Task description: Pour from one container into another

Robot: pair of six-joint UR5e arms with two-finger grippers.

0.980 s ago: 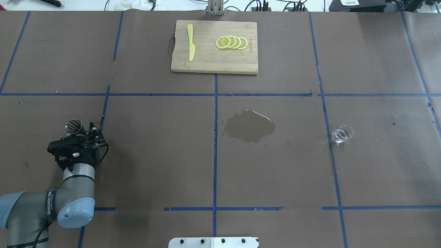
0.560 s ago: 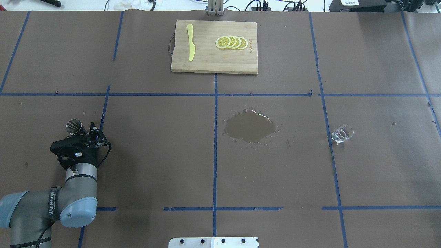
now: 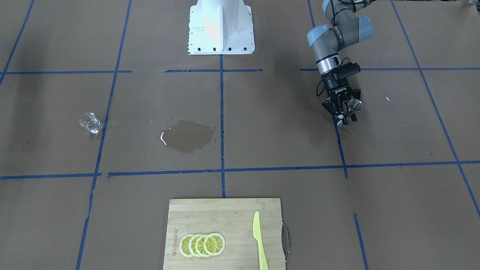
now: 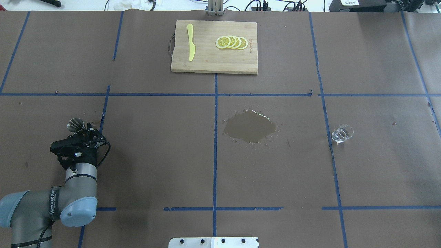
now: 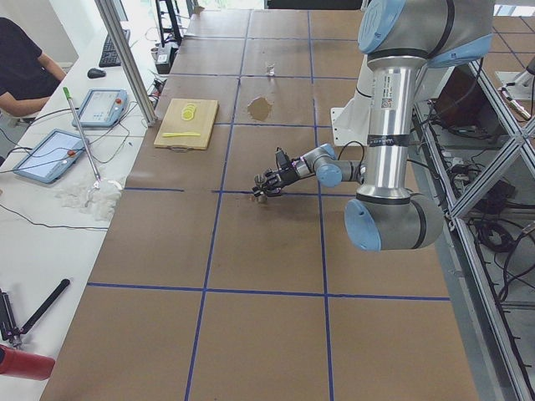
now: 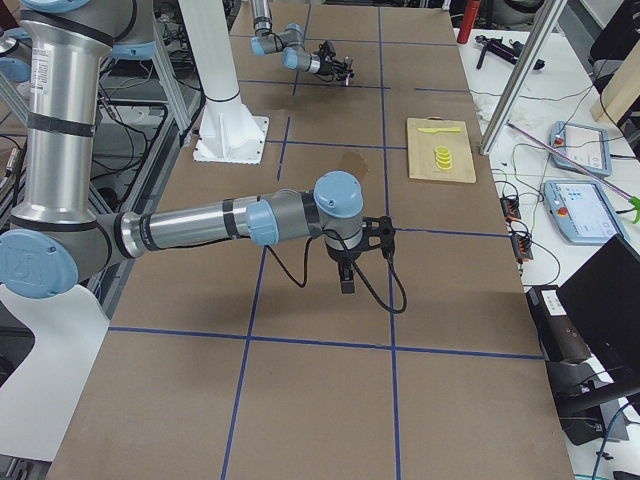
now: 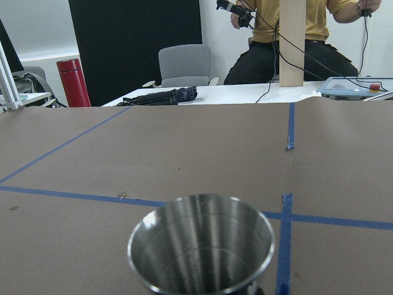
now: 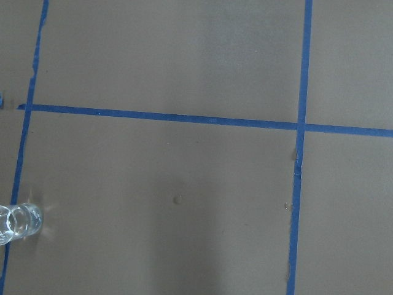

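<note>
A shiny metal cup [image 4: 76, 125] sits in my left gripper [image 4: 82, 131], which is still closing on it low over the table's left part. From across the table the cup [image 3: 354, 105] leans with its mouth showing beside the gripper [image 3: 345, 111]. The left wrist view looks into the cup [image 7: 201, 246], and its inside looks bare. A small clear glass [image 4: 342, 133] stands on the table at the right, also in the right wrist view's lower left corner as the glass [image 8: 18, 222]. My right gripper [image 6: 345, 277] shows only in the exterior right view, and I cannot tell its state.
A wet puddle [image 4: 249, 126] darkens the paper between the cup and the glass. A wooden cutting board [image 4: 206, 62] at the far middle carries lemon slices [image 4: 231, 42] and a yellow knife [image 4: 190, 42]. The robot's white base [image 3: 220, 26] stands at the near edge.
The left arm has shifted slightly to the right, and the cup's mouth faces much the same way as before. The glass and the puddle are unchanged.
</note>
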